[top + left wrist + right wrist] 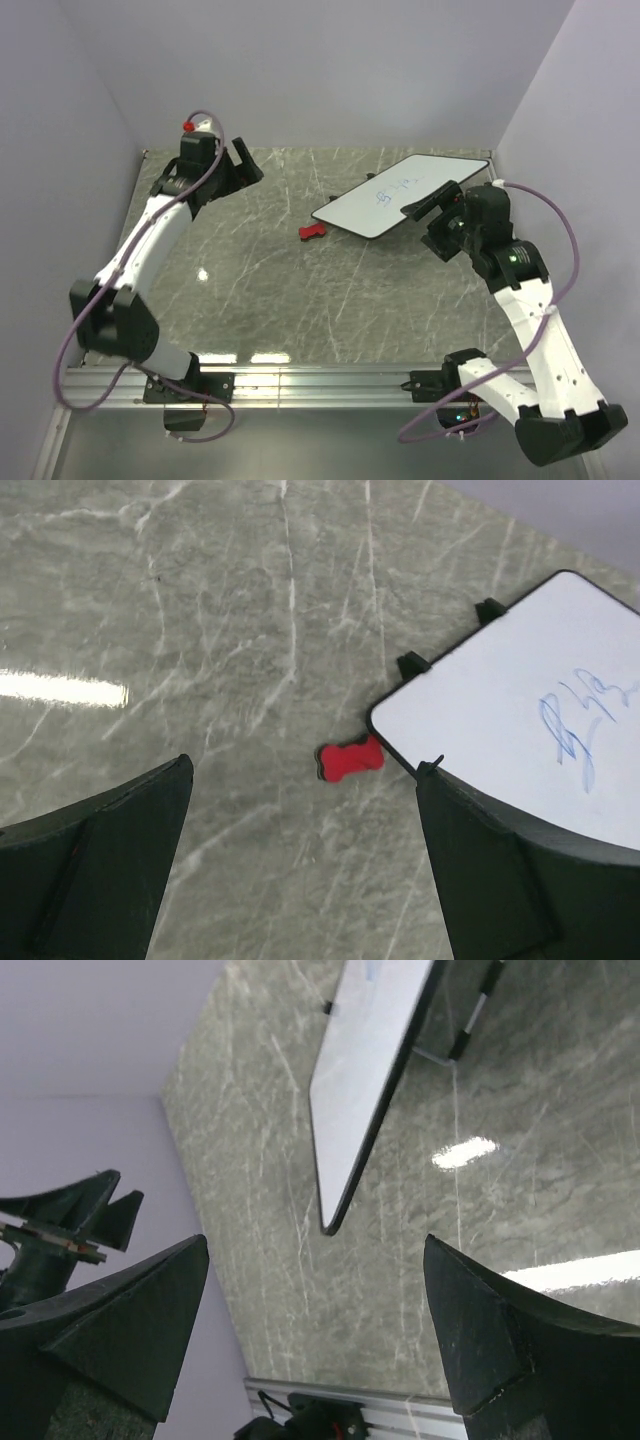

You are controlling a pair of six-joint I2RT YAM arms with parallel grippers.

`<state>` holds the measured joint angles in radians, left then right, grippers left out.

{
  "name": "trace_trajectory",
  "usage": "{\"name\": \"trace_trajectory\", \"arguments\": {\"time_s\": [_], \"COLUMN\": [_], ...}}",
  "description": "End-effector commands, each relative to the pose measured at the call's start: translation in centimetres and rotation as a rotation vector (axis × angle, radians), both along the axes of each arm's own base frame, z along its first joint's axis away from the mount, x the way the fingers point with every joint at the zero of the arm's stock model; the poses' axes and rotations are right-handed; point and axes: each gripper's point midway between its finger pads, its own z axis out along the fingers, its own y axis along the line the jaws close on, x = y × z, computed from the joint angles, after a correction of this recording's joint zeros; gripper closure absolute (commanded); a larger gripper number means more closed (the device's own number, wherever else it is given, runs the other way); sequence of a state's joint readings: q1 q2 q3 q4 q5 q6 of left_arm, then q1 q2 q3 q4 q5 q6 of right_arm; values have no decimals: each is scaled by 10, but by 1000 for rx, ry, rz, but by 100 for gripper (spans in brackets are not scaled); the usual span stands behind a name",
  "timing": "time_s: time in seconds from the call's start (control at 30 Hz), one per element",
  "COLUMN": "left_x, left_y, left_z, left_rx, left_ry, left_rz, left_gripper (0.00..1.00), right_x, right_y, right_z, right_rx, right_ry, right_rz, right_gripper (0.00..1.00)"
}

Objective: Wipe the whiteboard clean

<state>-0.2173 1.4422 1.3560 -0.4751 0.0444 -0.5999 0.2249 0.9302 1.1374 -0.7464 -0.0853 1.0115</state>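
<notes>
With left gripper and right gripper both spread empty, the small red eraser beside the scribbled whiteboard's corner could skid away if pinched off-centre.

Quick count from my end: one whiteboard, one little red eraser, one table. Claws, I've got two: left claw, right claw. Blue scribbles on the board: looks like two.
</notes>
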Motion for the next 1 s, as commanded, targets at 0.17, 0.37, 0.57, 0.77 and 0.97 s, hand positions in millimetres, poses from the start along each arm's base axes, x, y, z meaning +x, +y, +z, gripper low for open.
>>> {"name": "trace_trajectory", "arguments": {"time_s": [0.17,0.37,0.57,0.77,0.97], "left_x": [71,100,132,158,165], "left_y": [-28,-43,-55,-72,-141], "left_z": [-14,-25,-51,-93,-122], "left_rx": [-5,-29,0,-14,-17], "left_ry": [-12,2,56,127,120], "left_rz": [-88,-123,-115,-63,-200], "left_gripper": [1,2,4,4,1], "right_x": [32,55,64,63,55], "right_y": [11,41,73,80,62], "right_z": [-36,-41,-60,-84,-84], "right_rx": [60,22,-31,-115,-225], "right_ry": [134,169,225,310,335], "right_rz": [-66,-38,22,81,80], "right_gripper": [7,8,24,63,79]}}
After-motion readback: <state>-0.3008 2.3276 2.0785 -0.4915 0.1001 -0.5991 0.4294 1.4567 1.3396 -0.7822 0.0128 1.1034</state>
